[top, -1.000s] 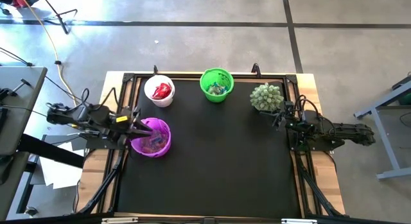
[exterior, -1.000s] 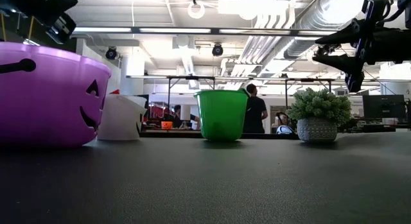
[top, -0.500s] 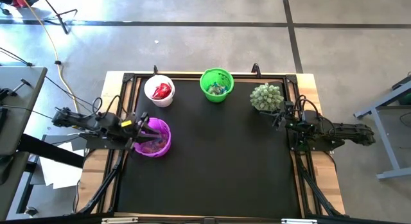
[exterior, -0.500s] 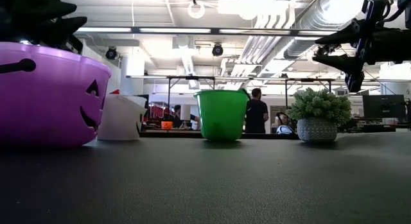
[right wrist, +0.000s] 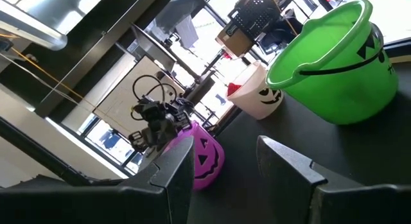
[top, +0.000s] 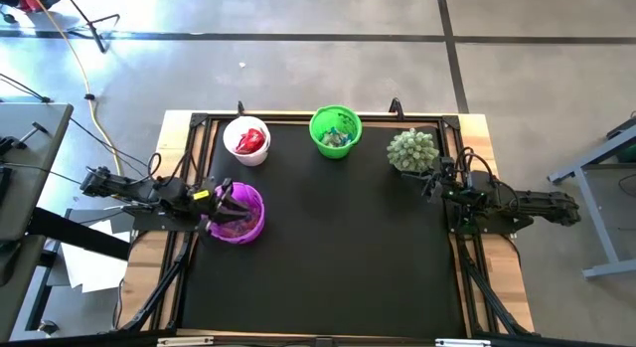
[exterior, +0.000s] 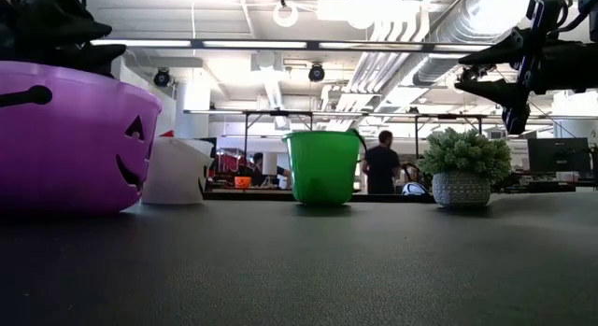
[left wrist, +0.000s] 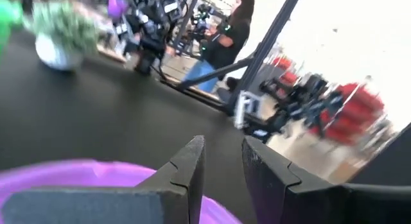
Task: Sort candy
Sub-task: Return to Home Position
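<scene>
Three small buckets stand on the black table [top: 328,248]. The white bucket [top: 245,141] holds red candy [top: 251,140], the green bucket [top: 335,131] holds silvery-blue candy [top: 337,138], and the purple bucket [top: 238,214] holds dark candy [top: 238,224]. My left gripper [top: 225,196] hangs level just over the purple bucket's left rim [left wrist: 77,172]. It is open with nothing between its fingers [left wrist: 186,169]. My right gripper [top: 427,183] waits open and empty at the table's right edge, above the table.
A spiky pale-green plant in a pot [top: 412,150] stands at the far right, close to my right gripper. The middle and near part of the table lies bare. Beyond the table a person [exterior: 381,167] walks in the room.
My left gripper has sunk down to just above the purple bucket's left rim, its arm folding back toward the table's left edge. Its finger gap looks the same. The person in the background has walked to the right.
</scene>
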You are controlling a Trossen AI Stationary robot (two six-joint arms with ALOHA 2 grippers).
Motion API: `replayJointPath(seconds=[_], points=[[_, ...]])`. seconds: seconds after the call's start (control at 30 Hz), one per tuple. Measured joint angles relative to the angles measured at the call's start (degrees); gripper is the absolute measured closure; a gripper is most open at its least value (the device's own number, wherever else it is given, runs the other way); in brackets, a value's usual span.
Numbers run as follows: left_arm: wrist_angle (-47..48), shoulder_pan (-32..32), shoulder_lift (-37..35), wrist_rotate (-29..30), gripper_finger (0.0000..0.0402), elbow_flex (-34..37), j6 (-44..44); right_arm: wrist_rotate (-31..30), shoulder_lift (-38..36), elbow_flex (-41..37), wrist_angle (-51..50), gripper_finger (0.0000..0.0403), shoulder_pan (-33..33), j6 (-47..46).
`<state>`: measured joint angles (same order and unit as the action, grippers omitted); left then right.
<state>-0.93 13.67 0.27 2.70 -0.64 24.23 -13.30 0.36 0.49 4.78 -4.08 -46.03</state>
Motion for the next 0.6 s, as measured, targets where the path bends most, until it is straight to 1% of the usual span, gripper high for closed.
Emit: replayJointPath(seconds=[0.1,0.13,0.6], points=[[0.14,0.0,-0.02,-0.28,0.0314,0.0,8.67,-0.01,0.0,0.0,-0.04,0.024,-0.01,0.01],[0.1,-0.05,-0.01,0.11,0.0314,0.0,9.58,-0.02,0.0,0.0,-0.04,0.024,0.0,0.01],[0.05,-0.15,0.16,0.26,0.0314,0.0,10.05,-0.02,0.0,0.0,-0.5,0.024,0.0,-0.01]])
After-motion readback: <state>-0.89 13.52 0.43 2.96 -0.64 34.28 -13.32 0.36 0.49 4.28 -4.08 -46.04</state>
